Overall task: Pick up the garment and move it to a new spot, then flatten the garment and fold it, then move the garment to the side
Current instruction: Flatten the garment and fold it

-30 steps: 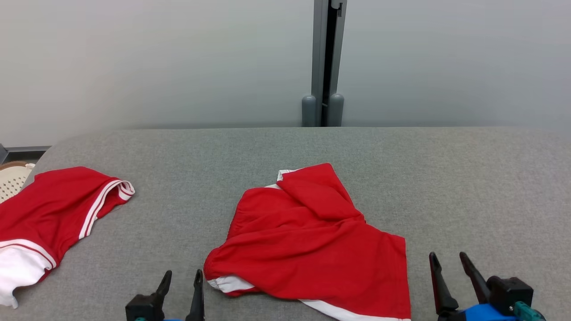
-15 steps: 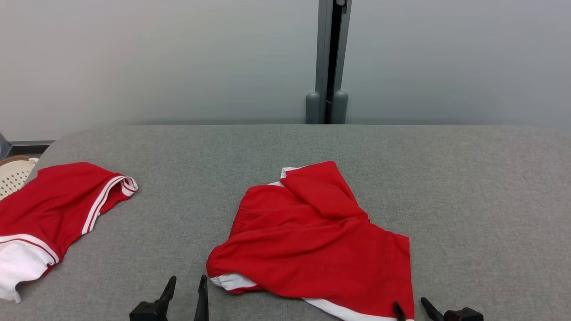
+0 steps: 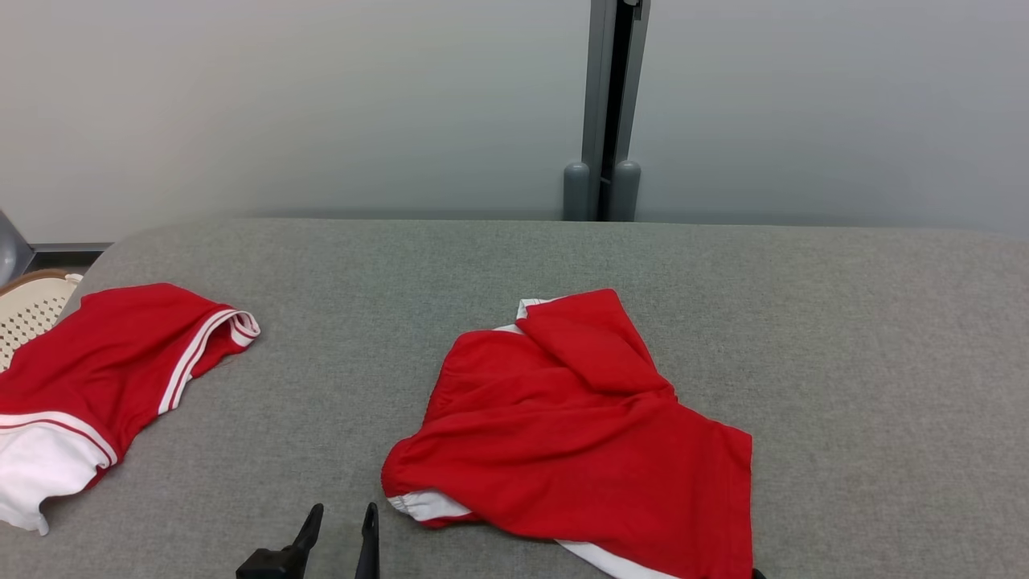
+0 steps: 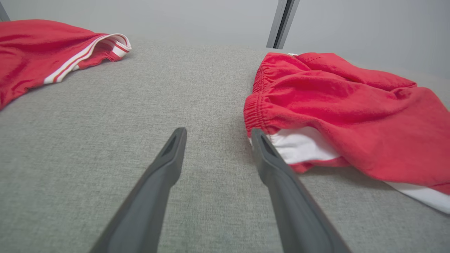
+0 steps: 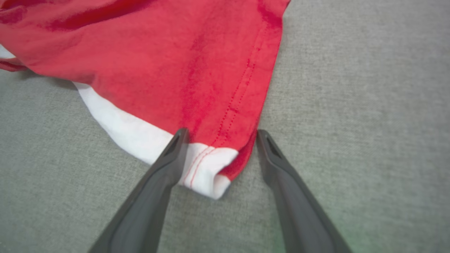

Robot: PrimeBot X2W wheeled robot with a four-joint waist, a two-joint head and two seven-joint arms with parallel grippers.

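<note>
Lying at the left edge of the frame, a striped garment spills over the grey table, red with white bands, a basket peeking in behind it. Further right, low in the frame, the left gripper has its fingers spread with nothing between them, one tip just beside the waistband corner of the shorts. Centre frame now: those shorts lie red and rumpled, one flap folded over on top, white trim along the near edge. And at their lower right corner, the right gripper straddles the hem, fingers wide apart, not clamped.
</note>
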